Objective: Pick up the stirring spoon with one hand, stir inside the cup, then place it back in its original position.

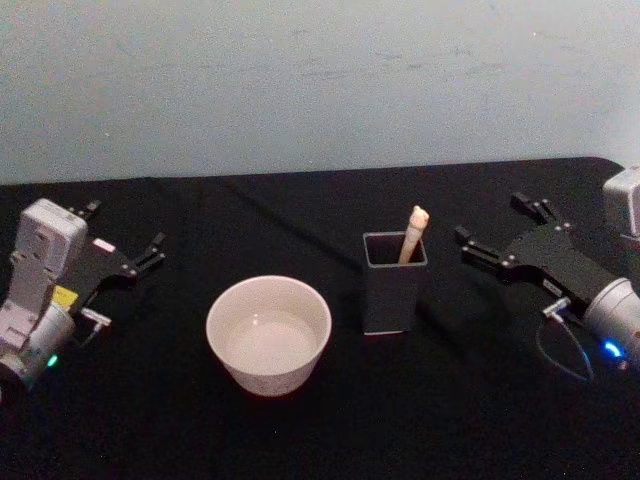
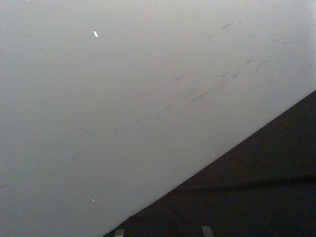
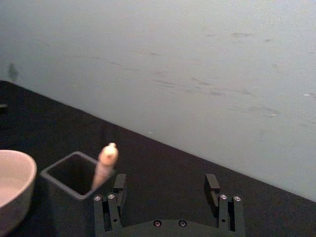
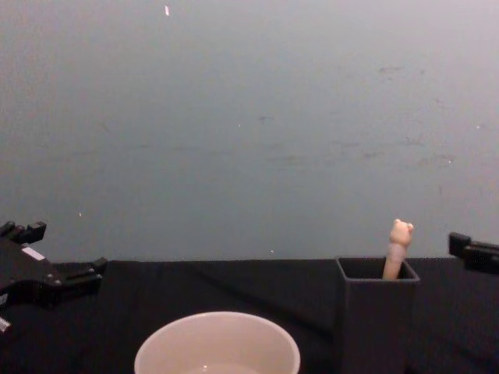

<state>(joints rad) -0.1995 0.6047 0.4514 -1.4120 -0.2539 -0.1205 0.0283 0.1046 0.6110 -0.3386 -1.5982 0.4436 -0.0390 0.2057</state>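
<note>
the dark holder (image 1: pixel 392 295) is hiding the bowl and neck of the stirring spoon (image 1: pixel 413 235) from you. the chest view's bottom edge is cutting off your cup (image 4: pixel 217 315), and the right wrist view's edge is cropping it to a slice.

Your stirring spoon (image 1: pixel 412 235) stands in the holder (image 1: pixel 390 300) at the cup's (image 1: pixel 266 372) 2 o'clock; the left gripper (image 1: pixel 127 224) lies at its 10, the right gripper (image 1: pixel 491 216) beyond the holder.

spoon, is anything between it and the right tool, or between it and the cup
Nothing visible. The spoon stands in the holder, handle above the rim; only bare table lies between it and the open right tool. The cup sits left of the holder with a bare gap between.
</note>
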